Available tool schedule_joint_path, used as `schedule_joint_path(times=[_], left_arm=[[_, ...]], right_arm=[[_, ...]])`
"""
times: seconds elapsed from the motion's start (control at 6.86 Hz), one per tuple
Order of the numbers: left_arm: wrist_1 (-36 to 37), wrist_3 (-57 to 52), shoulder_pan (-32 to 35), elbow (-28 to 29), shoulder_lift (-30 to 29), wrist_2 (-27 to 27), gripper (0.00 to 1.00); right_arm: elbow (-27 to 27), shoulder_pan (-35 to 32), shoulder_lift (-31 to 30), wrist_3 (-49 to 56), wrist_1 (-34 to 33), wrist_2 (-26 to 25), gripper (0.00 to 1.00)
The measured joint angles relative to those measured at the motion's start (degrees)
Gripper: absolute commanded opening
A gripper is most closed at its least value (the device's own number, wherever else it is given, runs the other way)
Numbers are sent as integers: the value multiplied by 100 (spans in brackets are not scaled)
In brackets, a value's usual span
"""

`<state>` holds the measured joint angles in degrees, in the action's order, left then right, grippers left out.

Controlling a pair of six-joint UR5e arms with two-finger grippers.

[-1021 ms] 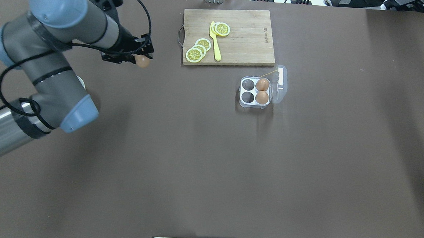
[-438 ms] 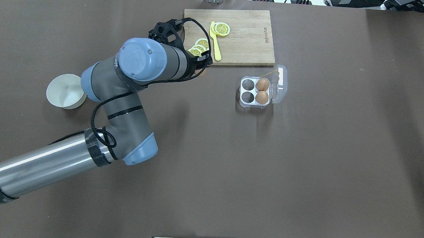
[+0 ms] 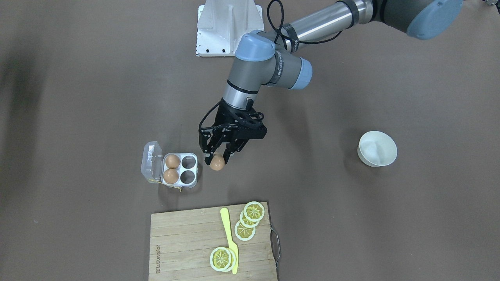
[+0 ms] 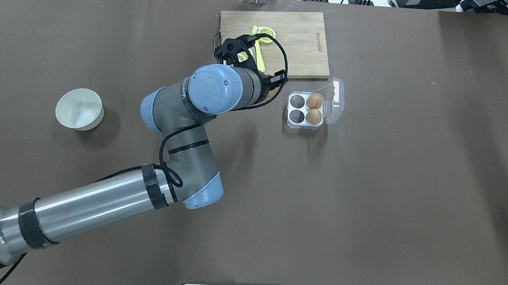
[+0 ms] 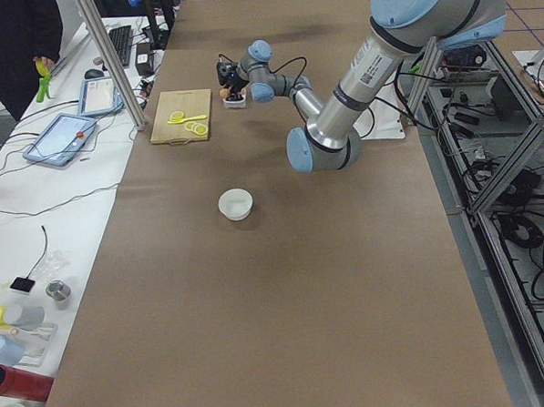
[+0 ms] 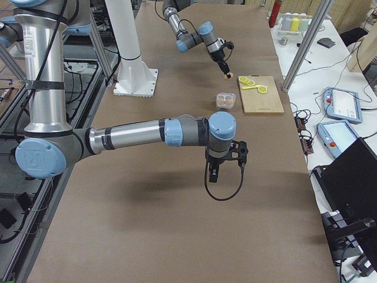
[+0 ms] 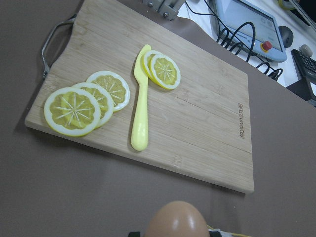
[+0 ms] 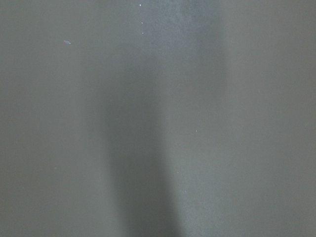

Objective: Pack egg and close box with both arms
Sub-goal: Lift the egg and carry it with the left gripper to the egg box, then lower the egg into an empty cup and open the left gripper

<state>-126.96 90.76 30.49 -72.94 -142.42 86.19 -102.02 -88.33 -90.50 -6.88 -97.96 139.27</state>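
Note:
My left gripper (image 3: 216,156) is shut on a brown egg (image 3: 217,164) and holds it above the table, just beside the open side of the box (image 3: 190,180). The egg also shows at the bottom of the left wrist view (image 7: 177,220). The box is a small four-cell carton with its clear lid (image 3: 151,162) hinged open. Two brown eggs (image 4: 314,101) (image 4: 313,116) fill the cells by the lid; the two other cells are empty. In the overhead view my wrist hides the held egg. My right gripper (image 6: 214,174) shows only in the exterior right view, hanging over bare table; I cannot tell its state.
A wooden cutting board (image 4: 303,53) with lemon slices (image 3: 245,230) and a yellow knife (image 3: 228,238) lies just beyond the box. A round white bowl (image 4: 79,109) stands at the left. The white base plate (image 3: 228,29) is by the robot.
My left arm has swung right from beside the bowl, past the board's front edge, to just left of the box, carrying the egg. The bowl has come into view.

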Motion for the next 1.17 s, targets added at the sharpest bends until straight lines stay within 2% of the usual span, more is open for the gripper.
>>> schedule_joint_path(times=[0.29,1.17], left_arm=[[-326,-259,-139,476,-270,-313,0],[-885,-436,-343,1158,-585,-707,0]], right_arm=[[1,0,16,-6,-13,14,100],[-5,0,32,-7,-22,70,100]])
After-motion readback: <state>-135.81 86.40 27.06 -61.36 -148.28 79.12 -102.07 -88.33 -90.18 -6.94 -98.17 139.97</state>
